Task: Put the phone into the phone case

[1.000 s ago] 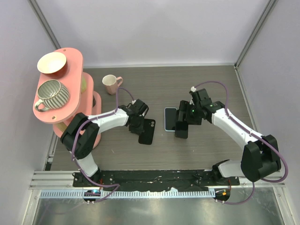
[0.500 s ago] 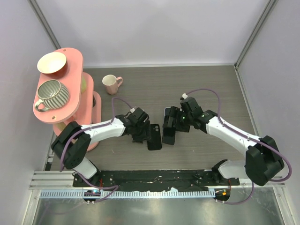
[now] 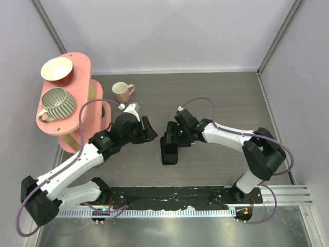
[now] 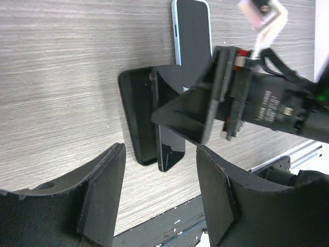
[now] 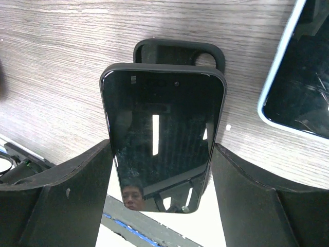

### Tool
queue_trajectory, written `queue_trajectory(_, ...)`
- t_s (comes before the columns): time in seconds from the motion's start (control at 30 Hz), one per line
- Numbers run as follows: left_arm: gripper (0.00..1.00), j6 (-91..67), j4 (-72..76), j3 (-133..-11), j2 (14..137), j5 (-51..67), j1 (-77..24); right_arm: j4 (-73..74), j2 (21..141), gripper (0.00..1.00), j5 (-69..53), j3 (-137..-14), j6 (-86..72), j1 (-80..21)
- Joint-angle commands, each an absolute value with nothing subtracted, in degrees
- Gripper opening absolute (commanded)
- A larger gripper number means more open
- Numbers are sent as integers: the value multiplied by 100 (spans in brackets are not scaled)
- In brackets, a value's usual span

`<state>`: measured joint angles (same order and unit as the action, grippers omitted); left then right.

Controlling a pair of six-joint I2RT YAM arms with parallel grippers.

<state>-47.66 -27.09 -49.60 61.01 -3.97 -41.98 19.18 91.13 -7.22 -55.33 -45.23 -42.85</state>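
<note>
1. Nearest me, the black mounting rail (image 3: 169, 193) runs along the front edge of the grey wood-grain worktop (image 3: 221, 98).
2. Mid-worktop, the black phone case (image 4: 134, 113) lies flat. My right pincer (image 3: 171, 139) grips a dark phone (image 5: 162, 139) by its long edges, just over the case and partly overlapping it.
3. The light-blue phone (image 4: 191, 31) lies screen-up just beside the case, untouched.
4. My left pincer (image 3: 149, 129) stands open and empty, left of the case.
5. Farther back sit a pink mug (image 3: 121, 92) and a pink tiered stand (image 3: 77, 67) carrying a bowl (image 3: 56, 68) and a striped cup (image 3: 57, 102), then pale walls (image 3: 169, 31).
6. A second ago the left pincer was clamped on the case. It has since let go and backed off, while the right arm has swung leftward with the dark phone.
</note>
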Motion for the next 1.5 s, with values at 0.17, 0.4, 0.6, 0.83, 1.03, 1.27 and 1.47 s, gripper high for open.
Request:
queue_trajectory(0.17,63,-4210,-2584,-4790,5072,-492,-4192,2135,9834,28,-27,-6547,-4325,-4763)
queue_trajectory(0.4,62,-4078,-2488,-4615,4694,-589,-4192,2768,10222,28,729,-7031,-4219,-4983)
queue_trajectory(0.6,62,-4078,-2364,-4377,4518,-650,-4201,2918,10266,28,774,-7093,-4254,-5001)
queue_trajectory(0.83,63,-4034,-2303,-4351,4597,-659,-4192,2988,10301,29,809,-7119,-4245,-5027)
queue_trajectory(1.03,63,-4034,-2276,-4324,4641,-624,-4192,2988,10397,29,914,-7119,-4245,-5089)
queue_trajectory(1.27,63,-4034,-2259,-4289,4597,-650,-4192,3085,10573,39,1177,-7224,-4201,-5238)
queue_trajectory(1.47,63,-4034,-2285,-4289,4588,-633,-4201,3208,10652,55,1230,-7383,-4157,-5335)
